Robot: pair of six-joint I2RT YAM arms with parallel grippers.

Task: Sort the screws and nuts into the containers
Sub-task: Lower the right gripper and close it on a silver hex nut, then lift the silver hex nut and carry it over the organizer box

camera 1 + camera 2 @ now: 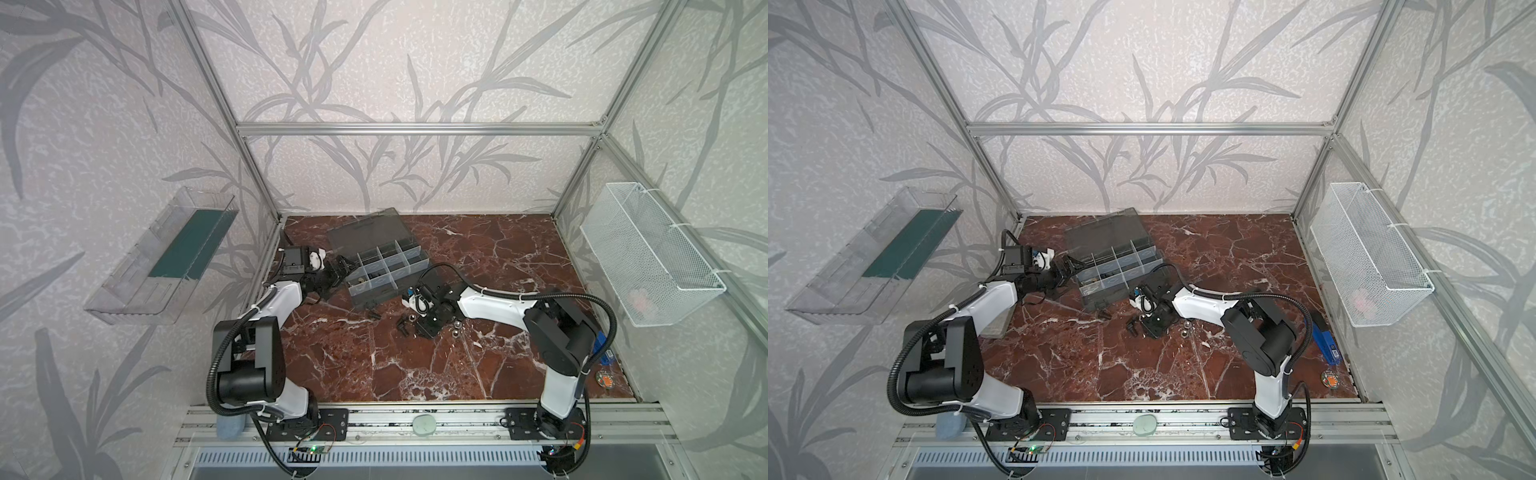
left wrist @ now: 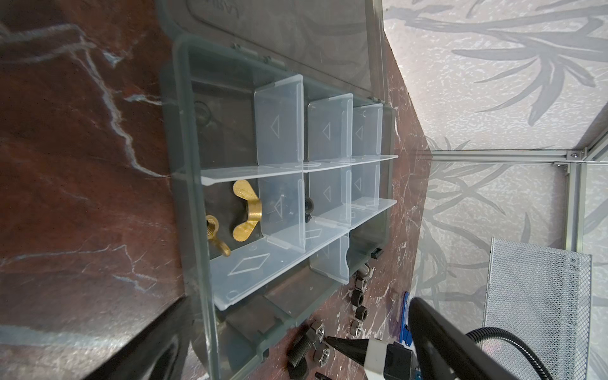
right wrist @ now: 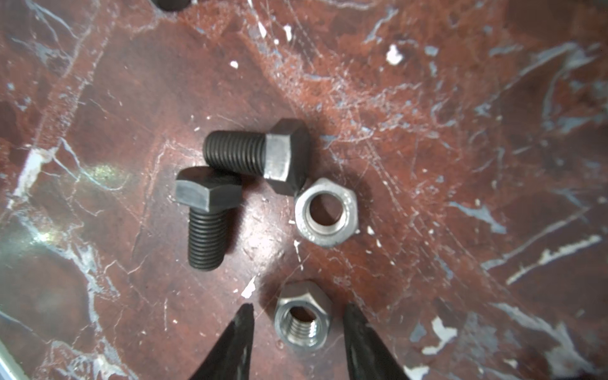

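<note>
The right wrist view shows two black screws (image 3: pixel 253 154) (image 3: pixel 207 217) and a silver nut (image 3: pixel 325 212) on the red marble table. A second silver nut (image 3: pixel 302 316) lies between my right gripper's (image 3: pixel 298 311) fingertips (image 3: pixel 246 312), with a gap on each side, and this gripper is closing. In both top views that gripper (image 1: pixel 417 326) (image 1: pixel 1152 326) points down just in front of the dark grey case of containers (image 1: pixel 386 266) (image 1: pixel 1117 270). My left gripper (image 1: pixel 343 266) (image 2: pixel 301 306) stands wide open at the case's left end. One cell (image 2: pixel 230 197) holds brass wing nuts (image 2: pixel 246 210).
The case's smoky lid (image 1: pixel 365 232) lies open toward the back wall. More loose nuts (image 2: pixel 360 296) lie by the case's front. A white wire basket (image 1: pixel 648 249) hangs on the right wall and a clear tray (image 1: pixel 162 257) on the left wall. A blue object (image 1: pixel 1325 340) lies at the table's right edge.
</note>
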